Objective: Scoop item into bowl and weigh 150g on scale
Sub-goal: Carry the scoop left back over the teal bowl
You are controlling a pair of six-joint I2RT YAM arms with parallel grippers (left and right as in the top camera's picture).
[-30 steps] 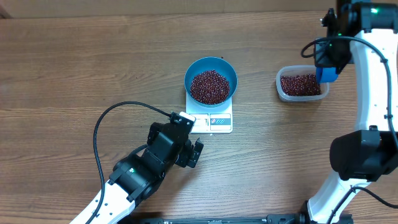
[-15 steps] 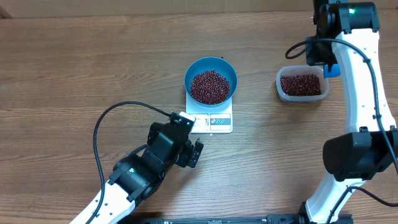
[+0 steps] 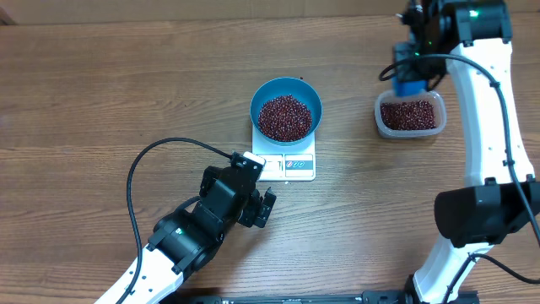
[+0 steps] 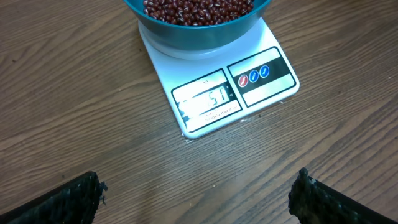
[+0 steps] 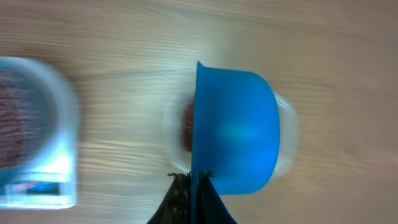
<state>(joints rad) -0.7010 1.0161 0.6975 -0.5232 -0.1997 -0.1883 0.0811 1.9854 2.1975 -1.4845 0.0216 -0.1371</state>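
Note:
The blue bowl stands on the white scale with a heap of red-brown beans in it. The left wrist view shows the bowl, the beans and the scale's display. My left gripper hovers just in front of the scale, open and empty. My right gripper is shut on the handle of a blue scoop. That scoop hangs above the back edge of the clear tub.
The clear tub holds more beans at the right of the table. The right wrist view is blurred, with the scale and bowl at its left edge. A black cable loops from the left arm.
My right arm has swung left and back, carrying the scoop from the tub's right side to above its back edge. The left arm, bowl and scale have not moved.

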